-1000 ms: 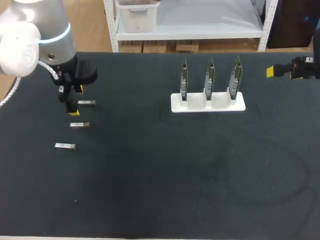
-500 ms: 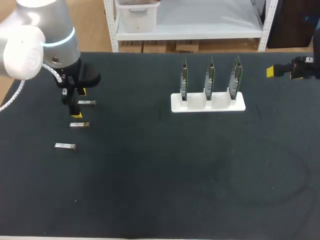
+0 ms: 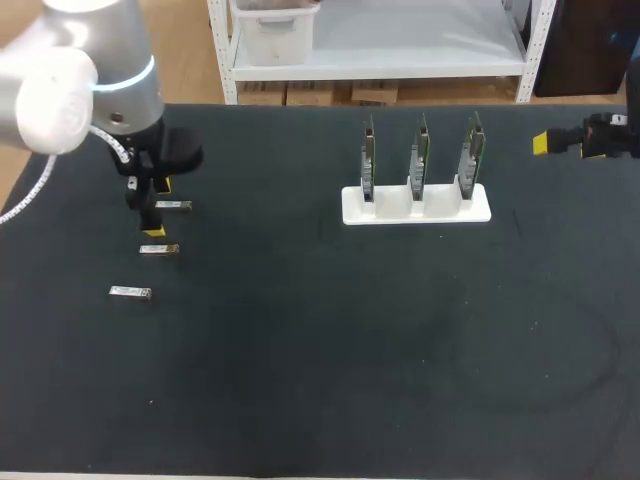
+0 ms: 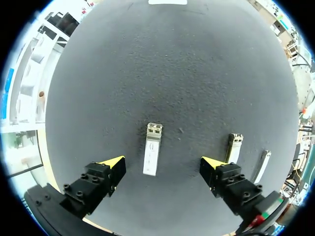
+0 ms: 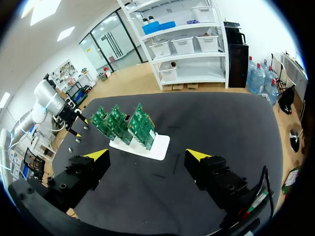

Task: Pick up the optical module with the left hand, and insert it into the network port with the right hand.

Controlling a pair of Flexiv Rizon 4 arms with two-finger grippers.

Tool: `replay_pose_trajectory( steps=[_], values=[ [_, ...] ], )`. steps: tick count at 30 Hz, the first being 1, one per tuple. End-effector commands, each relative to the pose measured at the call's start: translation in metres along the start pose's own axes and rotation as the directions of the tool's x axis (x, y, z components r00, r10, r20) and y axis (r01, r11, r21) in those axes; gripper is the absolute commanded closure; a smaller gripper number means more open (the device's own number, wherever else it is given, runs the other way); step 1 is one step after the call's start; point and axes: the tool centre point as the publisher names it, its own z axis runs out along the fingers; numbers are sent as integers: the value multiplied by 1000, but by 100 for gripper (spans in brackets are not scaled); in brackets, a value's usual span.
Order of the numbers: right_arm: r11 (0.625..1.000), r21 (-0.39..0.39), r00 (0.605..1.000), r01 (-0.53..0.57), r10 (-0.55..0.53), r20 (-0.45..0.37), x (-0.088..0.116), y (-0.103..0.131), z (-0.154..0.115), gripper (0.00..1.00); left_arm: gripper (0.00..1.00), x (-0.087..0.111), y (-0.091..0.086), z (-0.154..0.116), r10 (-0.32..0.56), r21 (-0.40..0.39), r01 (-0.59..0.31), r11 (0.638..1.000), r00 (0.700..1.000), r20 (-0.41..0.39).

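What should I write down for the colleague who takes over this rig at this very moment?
Left tool: open, low over the black table, straddling one small silver metal optical module, not touching it. Two more silver modules lie beside it.
Right tool: open, empty, at the table's right edge.
Three green circuit boards stand upright in the white rack.
Done: nothing grasped yet.
To do: close on the module, lift, pass to the right tool, plug it into a board.

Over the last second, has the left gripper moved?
Yes: the left gripper has edged slightly rightward, toward the farthest optical module, which stayed put.
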Motion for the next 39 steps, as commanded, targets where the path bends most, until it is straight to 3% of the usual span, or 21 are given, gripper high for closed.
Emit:
replay_pose_trajectory(
  steps=[1, 2, 5, 9, 26, 34, 39],
  values=[
    [1000, 3, 1000, -1, 1, 1, 0, 1, 0, 0, 0, -2, 6, 1, 0, 7, 0, 1000, 1000, -4],
    [1000, 3, 1000, -1, 1, 1, 0, 1, 0, 0, 5, -2, 6, 1, -1, 6, 1, 1000, 1000, -4],
    [1000, 3, 1000, -1, 1, 1, 0, 1, 0, 0, 63, -2, 7, 2, -3, 5, 3, 1000, 1000, -3],
    [1000, 3, 1000, -1, 1, 1, 0, 1, 0, 0, 100, -2, 7, 2, -1, 3, 1, 1000, 1000, -3],
    [1000, 3, 1000, -1, 1, 1, 0, 1, 0, 0, 100, 4, 7, 0, -6, -3, 6, 1000, 1000, 15],
    [1000, 3, 1000, -1, 1, 1, 0, 1, 0, 0, 100, -2, 9, -23, -72, -31, 78, 996, 987, 145],
    [1000, 3, 1000, -1, 1, 1, 0, 1, 0, 0, 100, -12, 12, -48, -148, -67, 174, 983, 948, 283]
  ],
)
